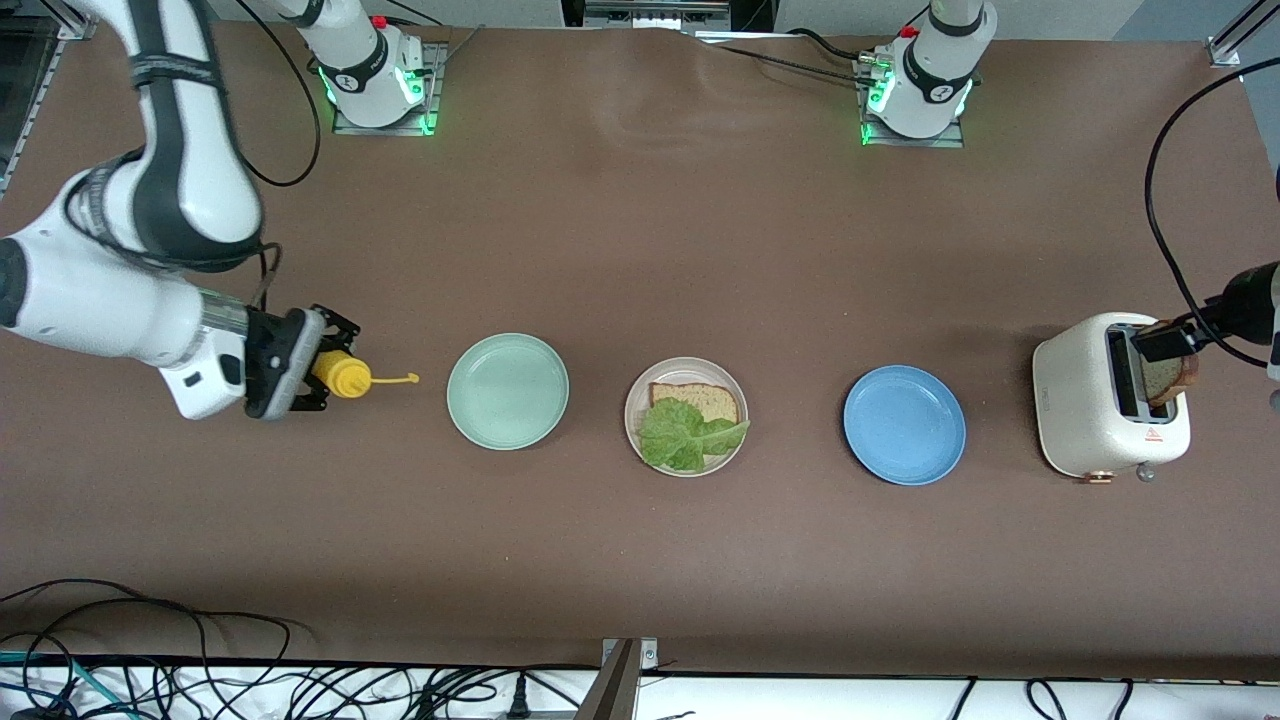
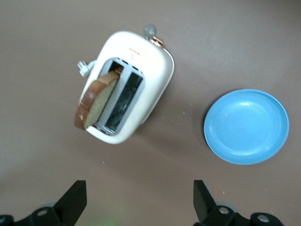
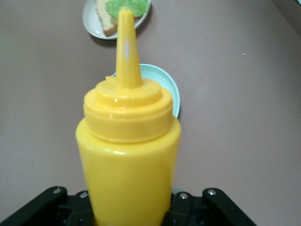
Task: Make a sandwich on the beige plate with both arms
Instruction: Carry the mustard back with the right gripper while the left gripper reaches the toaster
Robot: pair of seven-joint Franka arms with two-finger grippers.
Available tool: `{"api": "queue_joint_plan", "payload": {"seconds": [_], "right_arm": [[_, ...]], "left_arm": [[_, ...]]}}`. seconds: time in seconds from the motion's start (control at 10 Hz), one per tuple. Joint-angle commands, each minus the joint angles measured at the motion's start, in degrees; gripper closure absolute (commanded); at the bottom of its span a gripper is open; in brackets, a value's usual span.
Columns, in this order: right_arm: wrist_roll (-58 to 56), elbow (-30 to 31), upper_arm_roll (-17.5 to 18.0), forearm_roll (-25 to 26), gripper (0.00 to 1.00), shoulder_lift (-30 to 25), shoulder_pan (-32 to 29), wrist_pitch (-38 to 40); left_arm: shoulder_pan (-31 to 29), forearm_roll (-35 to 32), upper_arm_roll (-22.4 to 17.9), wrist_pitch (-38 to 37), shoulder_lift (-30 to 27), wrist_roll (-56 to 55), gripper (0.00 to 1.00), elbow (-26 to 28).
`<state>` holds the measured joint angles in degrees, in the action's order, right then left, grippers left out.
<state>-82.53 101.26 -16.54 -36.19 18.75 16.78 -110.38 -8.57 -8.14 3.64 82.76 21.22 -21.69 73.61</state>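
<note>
Sandwich (image 1: pixel 693 420) half-built on my beige plate (image 1: pixel 634 420); right gripper (image 1: pixel 300 362) jaws clamp the yellow bottle (image 1: pixel 345 374), left gripper (image 2: pixel 139 200) jaws open over the toaster (image 1: pixel 1085 420).

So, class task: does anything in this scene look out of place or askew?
One bread slice leans crookedly out of the toaster, under the open left gripper. The right gripper holds the yellow bottle tipped sideways. Nothing looks spilled.
</note>
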Motion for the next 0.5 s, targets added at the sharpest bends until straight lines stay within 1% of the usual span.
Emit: {"api": "queue_joint_plan", "payload": {"seconds": [0.0, 0.2, 0.3, 0.4], "right_arm": [[-18.5, 11.5, 1.2, -9.0, 1.0, -4.6, -5.4, -0.8], [-32.5, 16.5, 1.2, -14.8, 1.0, -4.4, -9.9, 2.2], [-39.5, 18.6, 1.2, -16.9, 1.0, -3.8, -12.6, 3.6], [-44.9, 20.7, 1.2, -18.3, 1.0, -3.0, -15.0, 5.2]], "left_arm": [[-2.1, -1.9, -0.1, 2.5, 1.1, 5.8, 0.0, -0.5], [-6.1, -0.3, 0.0, 7.6, 3.7, 11.5, 0.0, -0.4], [-7.7, 1.6, 0.0, 8.4, 5.1, 13.9, 0.0, -0.5], [-8.2, 1.7, 0.0, 8.6, 6.1, 14.4, 0.0, -0.5]]}}
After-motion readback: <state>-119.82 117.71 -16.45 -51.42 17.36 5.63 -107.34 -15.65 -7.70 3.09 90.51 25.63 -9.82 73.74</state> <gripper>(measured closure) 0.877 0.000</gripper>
